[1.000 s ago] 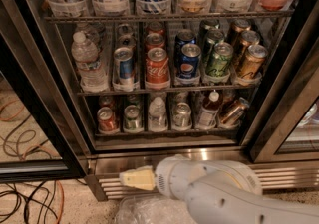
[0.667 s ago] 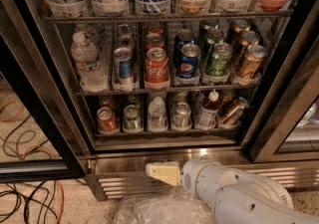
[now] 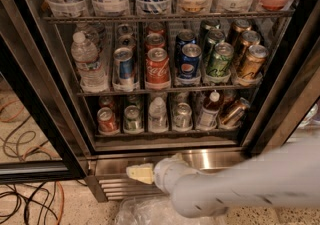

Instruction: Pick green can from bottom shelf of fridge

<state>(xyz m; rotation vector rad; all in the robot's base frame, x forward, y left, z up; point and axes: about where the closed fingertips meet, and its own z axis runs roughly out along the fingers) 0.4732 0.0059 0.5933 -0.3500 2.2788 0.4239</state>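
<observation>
The green can [image 3: 132, 118] stands upright on the bottom shelf [image 3: 165, 132] of the fridge [image 3: 210, 158], second lane from the left, between a red can [image 3: 106, 119] and a small clear bottle [image 3: 158, 114]. My gripper [image 3: 140, 173] is low in front of the steel base, below the shelf and slightly right of the green can, well apart from it. Its cream tip points left. My white arm [image 3: 250, 181] comes in from the lower right.
A silver can [image 3: 182, 115], a white-capped bottle [image 3: 210, 110] and a tilted bronze can [image 3: 234, 111] fill the shelf's right lanes. The rack above holds more cans. The open black-framed glass door [image 3: 35, 119] stands at left. Cables [image 3: 25, 204] lie on the floor, clear plastic [image 3: 145, 213] below the gripper.
The gripper moved right along the fridge base, then back left to about where it began. The arm now reaches in from further right and fills more of the lower right. The cans have not moved.
</observation>
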